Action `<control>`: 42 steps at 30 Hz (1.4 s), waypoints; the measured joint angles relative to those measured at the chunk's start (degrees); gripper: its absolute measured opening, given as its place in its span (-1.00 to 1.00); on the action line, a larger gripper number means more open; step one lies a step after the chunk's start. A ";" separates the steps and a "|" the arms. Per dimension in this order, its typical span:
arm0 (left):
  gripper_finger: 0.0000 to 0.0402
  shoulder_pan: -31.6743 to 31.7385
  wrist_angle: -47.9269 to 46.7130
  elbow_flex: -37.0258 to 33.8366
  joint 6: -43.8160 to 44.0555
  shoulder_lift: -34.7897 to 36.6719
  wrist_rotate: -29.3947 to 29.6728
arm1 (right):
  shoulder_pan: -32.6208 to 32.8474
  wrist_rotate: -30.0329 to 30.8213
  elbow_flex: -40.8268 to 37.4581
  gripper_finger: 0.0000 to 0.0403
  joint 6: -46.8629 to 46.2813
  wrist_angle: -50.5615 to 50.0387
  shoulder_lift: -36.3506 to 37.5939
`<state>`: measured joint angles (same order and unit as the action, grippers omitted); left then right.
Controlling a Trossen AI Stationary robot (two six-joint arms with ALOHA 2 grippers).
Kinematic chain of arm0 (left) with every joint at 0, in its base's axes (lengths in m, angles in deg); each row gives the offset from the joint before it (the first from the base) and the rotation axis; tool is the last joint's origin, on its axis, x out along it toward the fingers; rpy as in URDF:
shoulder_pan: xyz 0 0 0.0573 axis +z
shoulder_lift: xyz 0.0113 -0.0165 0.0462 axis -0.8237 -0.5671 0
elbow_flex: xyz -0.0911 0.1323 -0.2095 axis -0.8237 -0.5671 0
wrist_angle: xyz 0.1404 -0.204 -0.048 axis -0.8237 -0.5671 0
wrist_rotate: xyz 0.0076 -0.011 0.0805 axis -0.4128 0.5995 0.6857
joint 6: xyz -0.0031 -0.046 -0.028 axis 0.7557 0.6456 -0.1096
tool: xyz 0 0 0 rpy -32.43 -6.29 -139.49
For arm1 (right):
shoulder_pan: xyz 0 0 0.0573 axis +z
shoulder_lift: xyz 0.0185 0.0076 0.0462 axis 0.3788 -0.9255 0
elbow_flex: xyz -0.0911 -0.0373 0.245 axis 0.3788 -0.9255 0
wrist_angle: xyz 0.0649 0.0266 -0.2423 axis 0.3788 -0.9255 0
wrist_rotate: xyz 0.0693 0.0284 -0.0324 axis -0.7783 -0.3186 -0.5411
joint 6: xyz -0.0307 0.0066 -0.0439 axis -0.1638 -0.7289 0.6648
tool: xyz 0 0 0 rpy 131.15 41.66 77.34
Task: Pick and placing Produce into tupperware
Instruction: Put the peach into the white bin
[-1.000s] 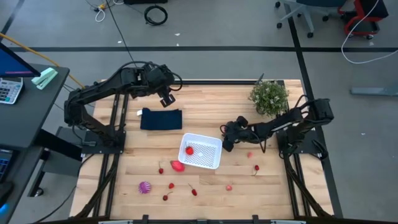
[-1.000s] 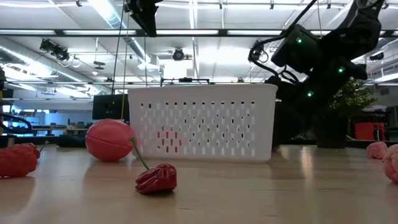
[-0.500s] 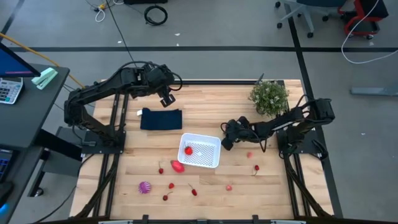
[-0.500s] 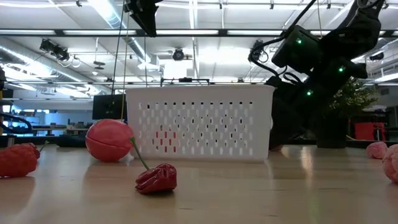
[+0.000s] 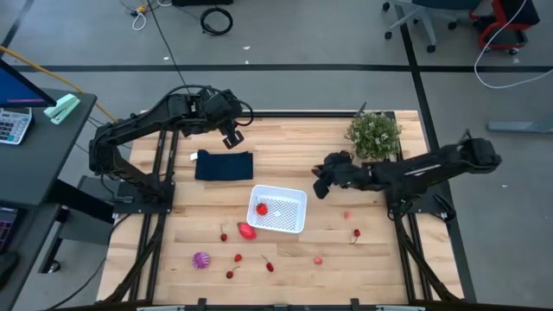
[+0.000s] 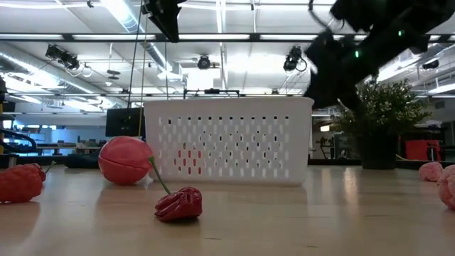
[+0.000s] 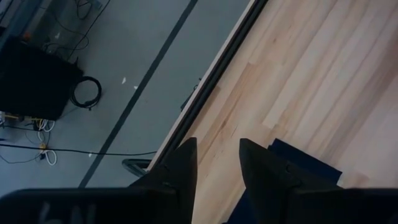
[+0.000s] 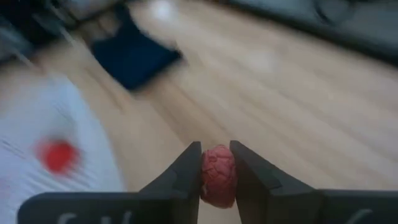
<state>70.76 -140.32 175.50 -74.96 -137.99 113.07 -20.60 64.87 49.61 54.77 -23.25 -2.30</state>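
Note:
My right gripper (image 8: 217, 167) is shut on a small pinkish-red bumpy piece of produce (image 8: 217, 177). It hangs above the table just right of the white tupperware (image 5: 278, 210), which holds one red piece (image 5: 262, 208). More produce lies on the wood near the front: a larger red piece (image 5: 247, 231), a purple ribbed ball (image 5: 201, 259) and several small red bits. My left gripper (image 5: 232, 138) waits high over the far left, open, with nothing between its fingers (image 7: 186, 165). My right gripper pinches the pinkish-red piece by its two opposite sides (image 8: 205, 175) between the two fingers. The fingers come from the table's right side, slanting down. The piece is lifted clear of the table.
A folded navy cloth (image 5: 224, 165) lies far-left of the tupperware. A potted green plant (image 5: 373, 134) stands at the far right, close behind my right arm. Two small pink bits (image 5: 347, 214) (image 5: 356, 233) lie right of the tupperware.
My right gripper has risen from table level beside the tupperware's right wall and has drifted slightly toward the far edge, its arm stretching out flatter.

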 joint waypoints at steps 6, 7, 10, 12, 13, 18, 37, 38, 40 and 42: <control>-0.40 0.00 1.47 0.00 -0.04 0.00 0.00 | 4.98 -11.98 0.26 -0.60 10.44 17.69 -0.51; -0.41 0.00 1.47 0.00 -0.04 0.00 0.00 | 6.39 -12.60 0.81 -0.60 11.99 18.49 -1.61; -0.42 0.00 1.54 0.00 -0.04 0.00 0.00 | 9.23 -13.00 5.02 -0.58 13.35 13.92 -5.85; -0.41 -0.02 1.74 0.00 -0.06 0.00 0.00 | 10.16 -12.98 10.11 -0.57 13.28 6.49 -9.51; -0.40 -0.02 1.78 -0.01 -0.07 0.00 0.00 | 10.28 -13.18 12.92 -0.56 13.11 2.14 -11.41; -0.39 -0.02 1.91 -0.02 -0.02 0.00 0.00 | 9.17 -16.36 30.26 -0.53 14.40 -22.52 -21.48; -0.41 -0.02 1.36 -0.02 -0.15 -0.02 0.00 | 6.07 -27.43 46.47 -0.52 19.15 -33.45 -42.65; -0.42 -0.02 1.34 -0.02 -0.15 -0.02 0.00 | 5.85 -27.46 46.47 -0.51 19.96 -33.27 -42.59; -0.43 -0.02 1.34 -0.02 -0.11 -0.02 0.00 | 5.45 -27.44 46.47 -0.47 21.24 -33.46 -42.19; -0.45 -0.02 1.36 -0.02 -0.09 -0.02 0.00 | 5.13 -27.44 46.47 -0.40 21.96 -33.44 -41.45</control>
<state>70.74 -138.96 175.48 -75.04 -138.01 113.07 -15.47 37.43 96.08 76.73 -56.69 -43.74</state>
